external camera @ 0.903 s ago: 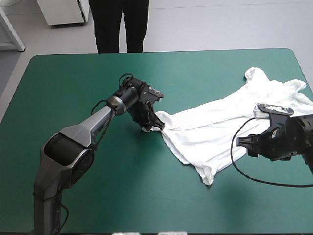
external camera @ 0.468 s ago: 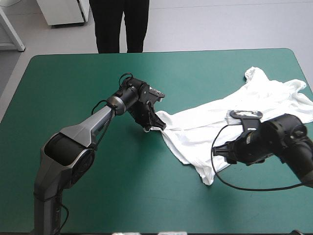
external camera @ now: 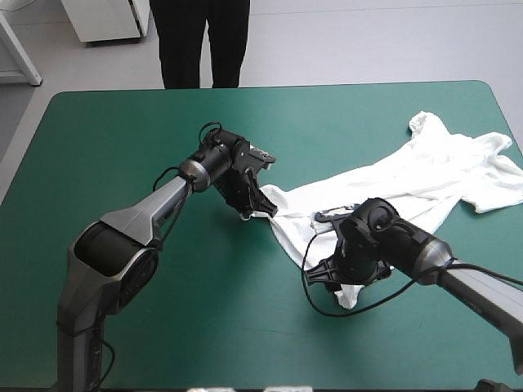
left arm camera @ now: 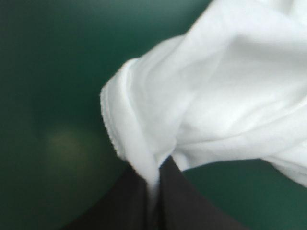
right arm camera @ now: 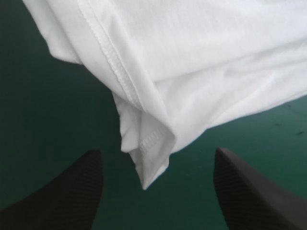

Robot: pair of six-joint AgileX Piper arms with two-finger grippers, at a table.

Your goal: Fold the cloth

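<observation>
White T-shirt (external camera: 384, 184) lies spread and rumpled over the right half of the teal-green table (external camera: 114, 131), with one corner reaching toward the middle. The left end effector (left arm camera: 154, 179) is pinched tight on that hemmed corner, probably to anchor it. The right end effector (right arm camera: 158, 155) hangs low, spread wide and empty, with the shirt's near bottom corner pointing into its gap, seemingly lined up for a grab

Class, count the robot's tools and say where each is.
2. The left tool is shut on the T-shirt at its left end; the right tool stands open at its near corner.
</observation>
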